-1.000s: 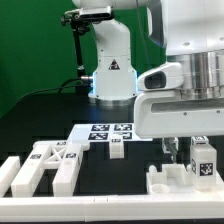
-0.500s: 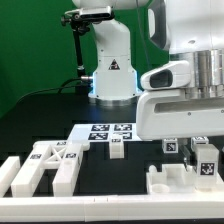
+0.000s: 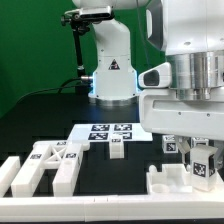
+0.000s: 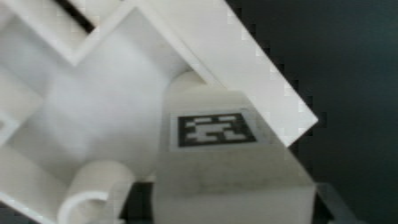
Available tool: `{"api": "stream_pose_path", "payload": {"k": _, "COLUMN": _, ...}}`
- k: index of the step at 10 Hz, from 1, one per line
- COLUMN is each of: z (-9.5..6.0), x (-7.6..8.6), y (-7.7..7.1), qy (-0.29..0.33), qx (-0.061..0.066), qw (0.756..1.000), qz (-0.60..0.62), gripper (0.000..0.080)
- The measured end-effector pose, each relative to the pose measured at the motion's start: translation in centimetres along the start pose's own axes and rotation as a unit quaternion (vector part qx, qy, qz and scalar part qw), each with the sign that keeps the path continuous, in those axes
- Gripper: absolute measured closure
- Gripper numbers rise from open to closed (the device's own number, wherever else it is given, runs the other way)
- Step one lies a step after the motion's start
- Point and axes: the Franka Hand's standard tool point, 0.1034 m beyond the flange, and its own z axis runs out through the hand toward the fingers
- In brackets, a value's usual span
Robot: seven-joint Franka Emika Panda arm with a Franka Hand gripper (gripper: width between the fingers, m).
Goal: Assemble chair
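Note:
My gripper (image 3: 199,150) hangs at the exterior view's right, shut on a white tagged chair block (image 3: 203,162). It holds the block, which stands on a white blocky chair part (image 3: 172,182) at the front right. In the wrist view the block (image 4: 217,130), with its tag facing the camera, fills the gap at my gripper (image 4: 222,208), over white frame pieces (image 4: 107,80). More chair parts, white tagged frames (image 3: 45,165), lie at the front left. A small white cube (image 3: 117,150) stands in the middle.
The marker board (image 3: 105,131) lies flat behind the cube. My own white robot base (image 3: 110,70) stands at the back centre. A low white border rail (image 3: 100,206) runs along the front edge.
The arm has shifted slightly, and the gripper has closed on the tagged block standing on the front right part. The other parts have not moved.

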Motion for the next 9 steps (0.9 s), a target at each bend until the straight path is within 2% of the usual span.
{"api": "stream_pose_path", "payload": {"k": 1, "z": 0.02, "x": 0.19, "y": 0.21, "qy": -0.011, "qx": 0.005, "qw": 0.996, "qz": 0.091, "gripper": 0.0510}}
{"api": "stream_pose_path", "payload": {"k": 2, "z": 0.00, "x": 0.32, "y": 0.43, "qy": -0.031, "qx": 0.015, "qw": 0.981, "qz": 0.190, "gripper": 0.0509}}
{"api": "stream_pose_path", "payload": {"k": 4, "z": 0.01, "x": 0.25, "y": 0.46, "qy": -0.034, "qx": 0.016, "qw": 0.978, "qz": 0.205, "gripper": 0.0509}}
{"api": "stream_pose_path", "payload": {"k": 5, "z": 0.04, "x": 0.22, "y": 0.47, "qy": -0.034, "qx": 0.016, "qw": 0.979, "qz": 0.198, "gripper": 0.0414}}
{"api": "stream_pose_path", "payload": {"k": 6, "z": 0.04, "x": 0.12, "y": 0.42, "qy": -0.034, "qx": 0.016, "qw": 0.980, "qz": 0.195, "gripper": 0.0242}}
{"api": "stream_pose_path", "payload": {"k": 7, "z": 0.03, "x": -0.35, "y": 0.32, "qy": -0.031, "qx": 0.007, "qw": 0.993, "qz": 0.112, "gripper": 0.0242}}
{"api": "stream_pose_path", "payload": {"k": 8, "z": -0.14, "x": -0.49, "y": 0.05, "qy": -0.028, "qx": 0.009, "qw": 0.999, "qz": 0.025, "gripper": 0.0164}}
{"api": "stream_pose_path", "payload": {"k": 9, "z": -0.28, "x": -0.38, "y": -0.04, "qy": -0.027, "qx": 0.014, "qw": 0.996, "qz": -0.088, "gripper": 0.0153}}
